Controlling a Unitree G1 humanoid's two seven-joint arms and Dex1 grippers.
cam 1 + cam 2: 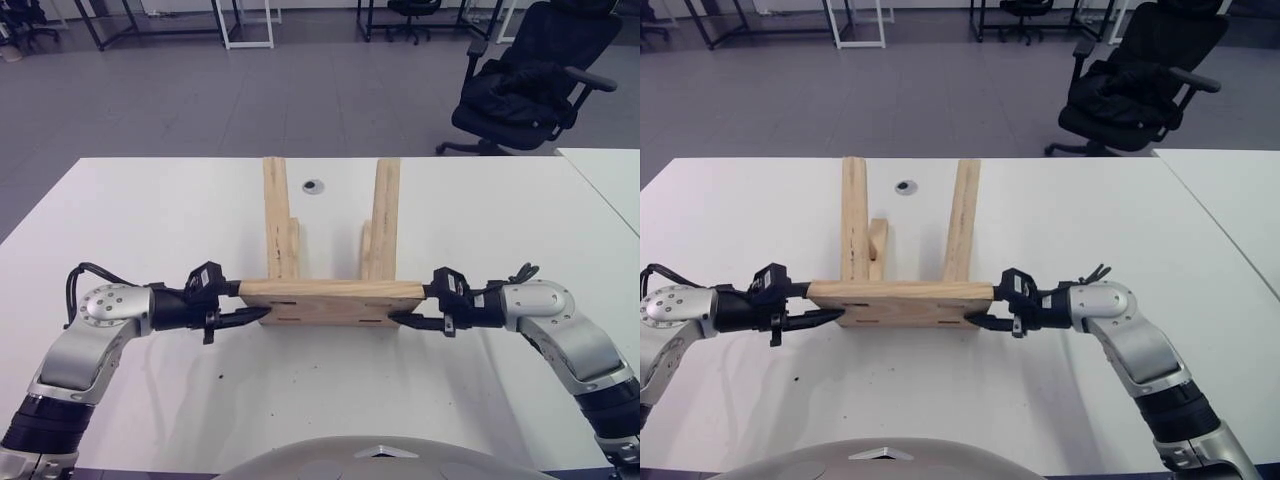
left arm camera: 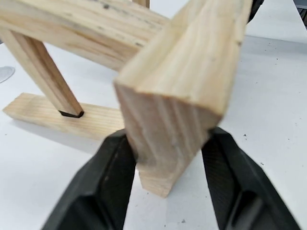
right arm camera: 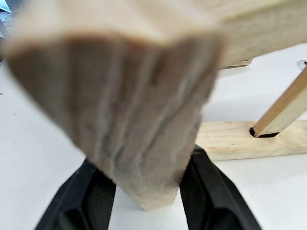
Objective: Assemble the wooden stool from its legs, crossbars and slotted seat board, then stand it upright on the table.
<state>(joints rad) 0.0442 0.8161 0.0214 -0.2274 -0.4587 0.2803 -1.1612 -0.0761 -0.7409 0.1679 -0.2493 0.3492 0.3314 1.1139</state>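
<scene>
Lying tipped over on the white desk (image 1: 120, 200), the stool (image 1: 330, 250) has its legs (image 1: 280, 215) pointing away from the robot. The left tool (image 1: 250, 303) and right tool (image 1: 412, 305) each clamp one end of the seat board (image 1: 330, 298).

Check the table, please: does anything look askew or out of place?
The stool lies on its side, not upright: the seat board stands on edge, gripped at its ends by the left gripper and right gripper, legs pointing away along the table.
</scene>
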